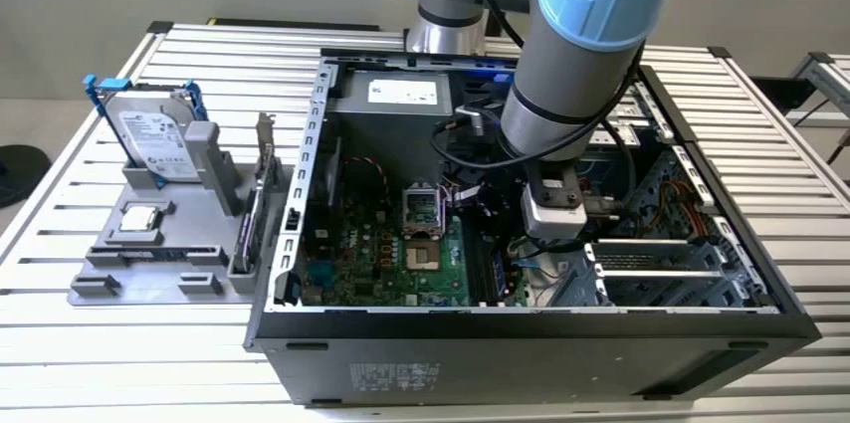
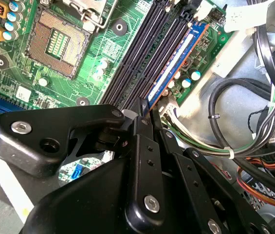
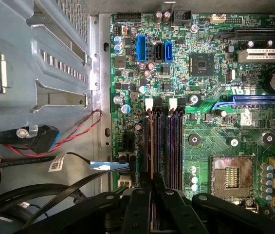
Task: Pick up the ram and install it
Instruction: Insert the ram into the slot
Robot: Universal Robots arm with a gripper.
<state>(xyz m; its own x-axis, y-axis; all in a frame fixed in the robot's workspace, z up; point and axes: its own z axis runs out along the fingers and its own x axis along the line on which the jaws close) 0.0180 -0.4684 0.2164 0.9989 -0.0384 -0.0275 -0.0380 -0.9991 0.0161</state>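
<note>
Slatted metal surface [image 1: 80, 343] under a grey wall, carrying an open computer case [image 1: 531, 333] laid on its side. Reaching down into the case from above, the blue-jointed arm [image 1: 571, 75], with the gripper [image 1: 547, 244] low over the motherboard [image 1: 385, 244]. In both wrist views, gripper [image 2: 148, 111] [image 3: 152, 179] drawn narrow, black fingers pinching the middle of the ram [image 2: 176, 61] [image 3: 151, 141]. Ram standing on edge in the outermost of the four memory slots [image 2: 142, 53] [image 3: 169, 141], on the side towards the board's edge, blue face and orange rim showing in the second wrist view. Cannot tell whether fully seated. Other three slots dark and bare. Beyond the slots, the open CPU socket [image 2: 54, 41] [image 3: 232, 175] on green board. On the far side of the ram, past the board's edge, grey sheet metal and a bundle of black, green and white cables [image 2: 234, 97]. Outside the case, on the exterior view's left, a grey fixture [image 1: 159, 254] on the surface, holding an upright hard drive [image 1: 153, 139] in a blue frame and a small square silver chip [image 1: 142, 219] lying flat.
</note>
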